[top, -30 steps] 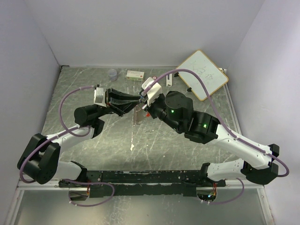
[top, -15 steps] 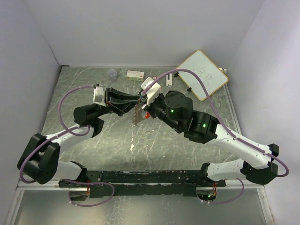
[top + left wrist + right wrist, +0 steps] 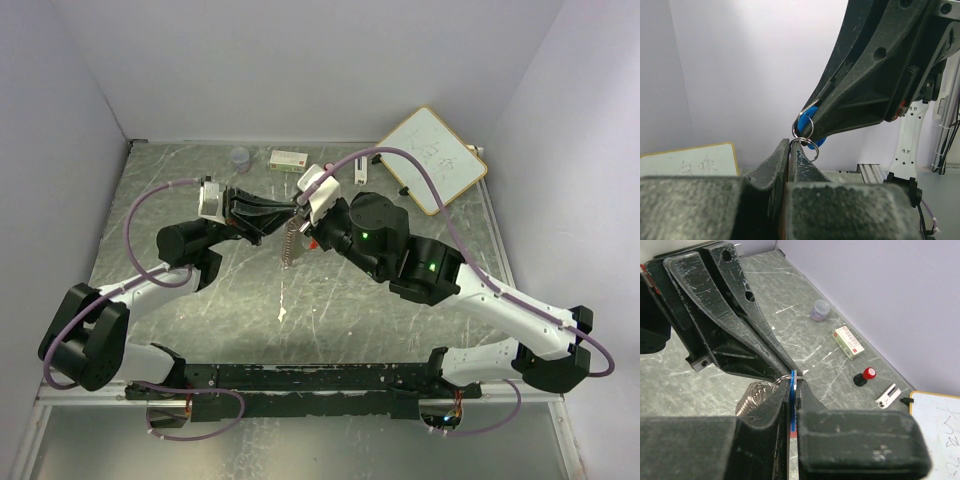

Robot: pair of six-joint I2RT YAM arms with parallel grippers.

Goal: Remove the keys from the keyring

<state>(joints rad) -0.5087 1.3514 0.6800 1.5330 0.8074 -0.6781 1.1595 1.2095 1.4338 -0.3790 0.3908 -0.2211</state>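
Both grippers meet above the middle of the table. My left gripper [image 3: 288,211] is shut on the thin silver keyring [image 3: 809,141], pinching its wire at the fingertips [image 3: 783,150]. My right gripper [image 3: 303,214] is shut on the blue-headed key [image 3: 792,396], which stands edge-on between its pads. In the left wrist view the blue head [image 3: 809,116] shows under the right finger with the ring through it. The silver wire coil [image 3: 290,246] hangs below both grippers and also shows in the right wrist view [image 3: 753,395]. A small red piece shows.
A whiteboard [image 3: 433,160] lies at the back right. A small white box [image 3: 288,159], a clear cup [image 3: 240,157], a red-and-black knob [image 3: 864,375] and a white clip [image 3: 888,394] sit along the back of the marbled table [image 3: 180,290].
Both grippers have stayed almost in place, with the ring and keys still held between them.
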